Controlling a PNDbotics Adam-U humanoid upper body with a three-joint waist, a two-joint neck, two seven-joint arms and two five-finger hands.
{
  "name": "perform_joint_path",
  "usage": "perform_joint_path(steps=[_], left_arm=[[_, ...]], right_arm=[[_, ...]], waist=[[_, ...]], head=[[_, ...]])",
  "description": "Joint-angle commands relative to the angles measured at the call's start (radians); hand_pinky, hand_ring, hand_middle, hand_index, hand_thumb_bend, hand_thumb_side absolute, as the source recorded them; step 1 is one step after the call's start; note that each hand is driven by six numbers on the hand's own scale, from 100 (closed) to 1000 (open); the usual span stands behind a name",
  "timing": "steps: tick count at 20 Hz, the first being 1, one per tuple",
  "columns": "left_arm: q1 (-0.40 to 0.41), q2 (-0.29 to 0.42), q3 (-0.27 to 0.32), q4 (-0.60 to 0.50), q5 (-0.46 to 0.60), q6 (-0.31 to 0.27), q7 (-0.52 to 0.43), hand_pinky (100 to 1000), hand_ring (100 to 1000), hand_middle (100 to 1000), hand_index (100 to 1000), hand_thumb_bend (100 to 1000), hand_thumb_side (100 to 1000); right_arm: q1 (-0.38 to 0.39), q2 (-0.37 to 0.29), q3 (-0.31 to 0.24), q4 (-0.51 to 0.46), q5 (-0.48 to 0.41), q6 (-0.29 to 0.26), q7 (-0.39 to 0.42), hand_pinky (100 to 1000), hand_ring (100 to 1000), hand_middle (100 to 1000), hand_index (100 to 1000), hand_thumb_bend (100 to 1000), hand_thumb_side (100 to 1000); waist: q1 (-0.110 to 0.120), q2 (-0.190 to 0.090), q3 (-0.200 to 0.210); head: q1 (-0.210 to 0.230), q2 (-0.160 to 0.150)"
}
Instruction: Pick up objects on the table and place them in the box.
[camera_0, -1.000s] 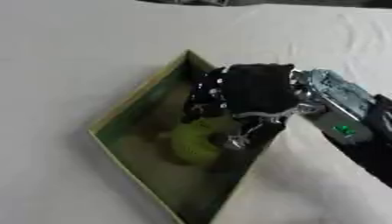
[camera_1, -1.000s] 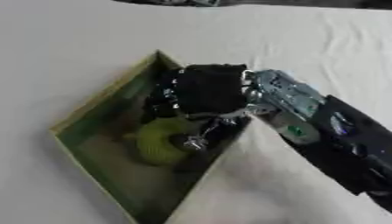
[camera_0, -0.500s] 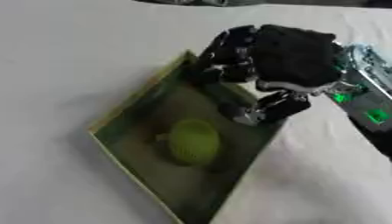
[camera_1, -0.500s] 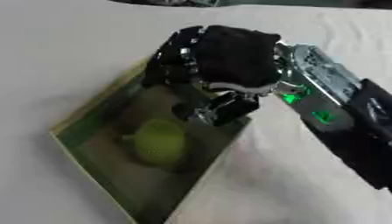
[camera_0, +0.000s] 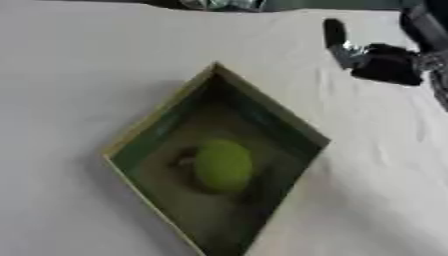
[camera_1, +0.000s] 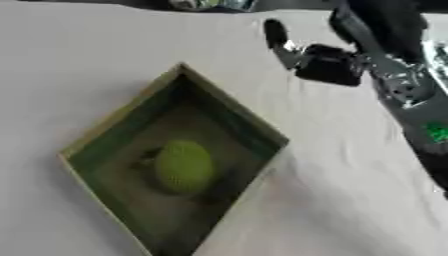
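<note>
A shallow green box (camera_0: 156, 134) lies on the white table, turned like a diamond. A round yellow-green object (camera_0: 222, 165) rests inside it near the middle, with a small dark thing beside it on the left. My right hand (camera_1: 322, 61) hovers above the table beyond the box's far right corner, away from the box, with one finger (camera_1: 275, 33) pointing straight up and nothing held. The left hand shows in neither view.
White cloth covers the table (camera_0: 79, 65) all around the box. My right forearm (camera_1: 411, 100) runs down the right side. Some dark and shiny items (camera_0: 219, 4) sit at the table's far edge.
My right hand has let go of the yellow-green object, risen out of the box and drawn back to the upper right. The object now lies uncovered in the box.
</note>
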Motion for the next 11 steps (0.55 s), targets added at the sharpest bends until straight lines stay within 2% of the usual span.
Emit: perform_joint_path(steps=[1, 6, 11], left_arm=[[0.002, 0.019, 0.013, -0.019, -0.008, -0.001, 0.007, 713, 557, 525, 663, 100, 574], [0.004, 0.017, 0.015, -0.019, -0.012, -0.002, 0.009, 713, 557, 525, 663, 100, 574], [0.003, 0.015, 0.015, -0.019, -0.014, -0.004, 0.013, 712, 557, 525, 662, 100, 574]], right_arm=[[0.023, -0.013, -0.082, -0.016, -0.016, 0.036, -0.053, 756, 787, 743, 813, 100, 100], [0.08, 0.015, -0.178, -0.016, -0.025, 0.093, -0.163, 752, 781, 730, 802, 100, 100], [0.108, 0.05, -0.229, -0.016, -0.065, 0.11, -0.26, 749, 777, 720, 796, 100, 100]], waist=[[0.005, -0.014, -0.003], [0.009, -0.008, -0.012], [0.012, -0.003, -0.015]], head=[[0.007, -0.013], [0.016, -0.01], [0.023, -0.011]])
